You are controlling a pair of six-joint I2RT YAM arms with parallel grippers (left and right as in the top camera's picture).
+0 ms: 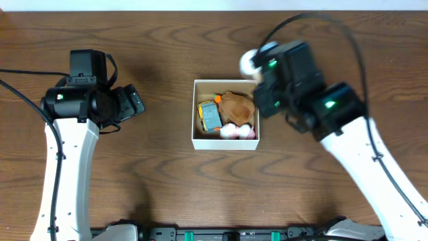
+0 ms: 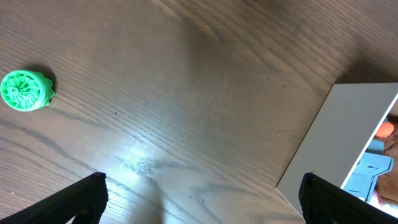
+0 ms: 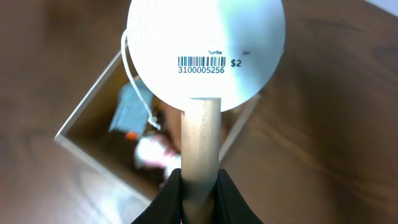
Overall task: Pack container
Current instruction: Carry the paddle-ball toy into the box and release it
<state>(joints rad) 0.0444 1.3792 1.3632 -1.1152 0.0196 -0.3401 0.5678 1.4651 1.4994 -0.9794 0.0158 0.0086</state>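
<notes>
The right jaws are closed tight on the plain wooden handle (image 3: 200,137) of a toy paddle (image 1: 253,61), whose round white head (image 3: 205,31) carries a barcode sticker (image 3: 202,64) reading "Turtle" and "$2", with a thin white string (image 3: 134,81) looping down from its edge. The left jaws stand wide open with nothing between them; only their dark tips show at the bottom corners of the left wrist view. The container (image 1: 226,144), a small square cardboard box with white walls and a brown inside, sits on the dark wooden tabletop (image 1: 167,187) between the two arms. The overhead view shows the paddle head just past the container's far right corner, with the right arm (image 1: 361,147) reaching in from the container's right. The right wrist view looks down the handle, with the open container below and behind it. Inside the container lie a blue and yellow toy (image 1: 210,115) against its left wall, a brown plush toy (image 1: 237,104) toward its far right and a pink and white toy (image 1: 237,132) by its near wall. The left arm (image 1: 73,147) hangs well apart from the container, to its left. A round green toy (image 2: 26,90) lies on the tabletop, farther from the container than the left jaws are.
</notes>
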